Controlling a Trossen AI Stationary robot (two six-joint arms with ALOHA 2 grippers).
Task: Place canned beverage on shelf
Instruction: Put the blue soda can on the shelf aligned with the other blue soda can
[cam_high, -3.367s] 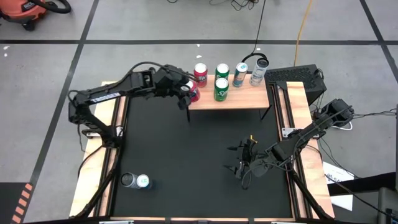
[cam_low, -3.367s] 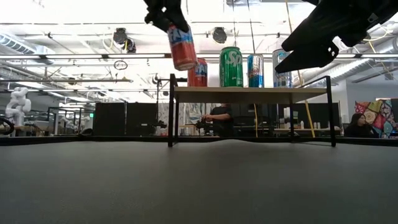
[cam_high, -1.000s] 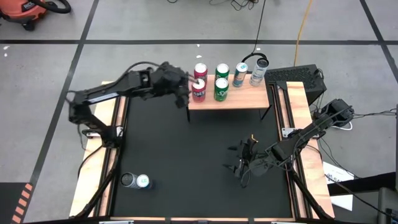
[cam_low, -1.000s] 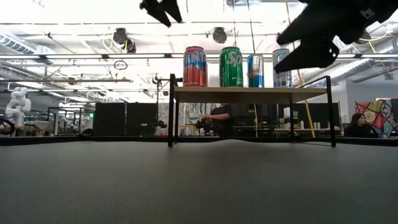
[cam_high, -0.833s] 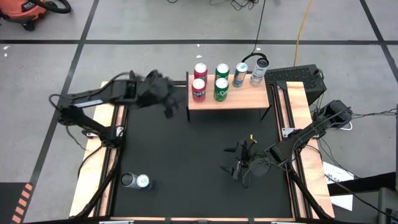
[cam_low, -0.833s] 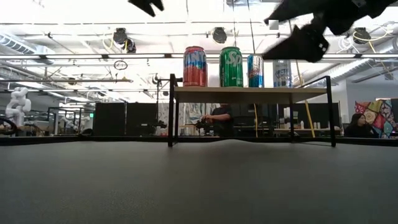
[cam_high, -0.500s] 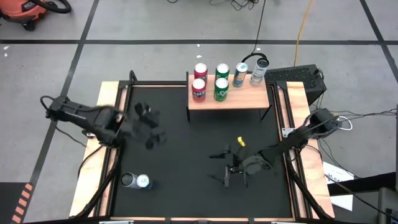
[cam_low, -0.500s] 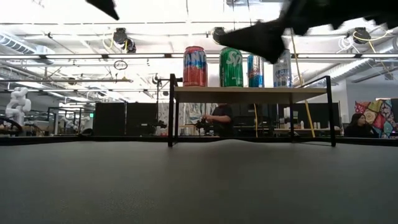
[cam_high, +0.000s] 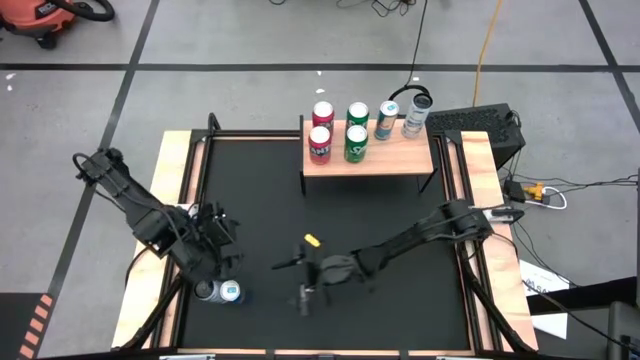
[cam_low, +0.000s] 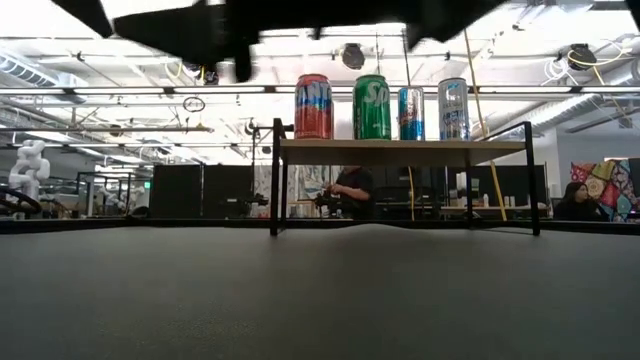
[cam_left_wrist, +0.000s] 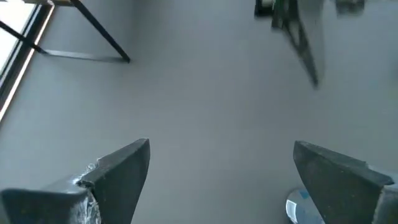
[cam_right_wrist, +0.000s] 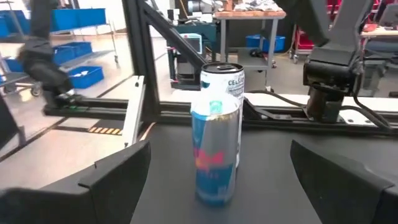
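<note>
Since earlier frame, left gripper (cam_high: 215, 262) withdrawn from shelf (cam_high: 385, 158), now spread wide, empty, above two remaining cans (cam_high: 218, 291). Right gripper (cam_high: 303, 280) also agape, empty, approaching them. Six cans (cam_high: 319, 144) shelved; two outstanding.

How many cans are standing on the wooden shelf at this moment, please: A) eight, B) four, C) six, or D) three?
C) The high view shows six cans on the shelf: two red cans, two green cans, a blue can and a silver can. Two more cans stand on the mat near the left gripper.
</note>
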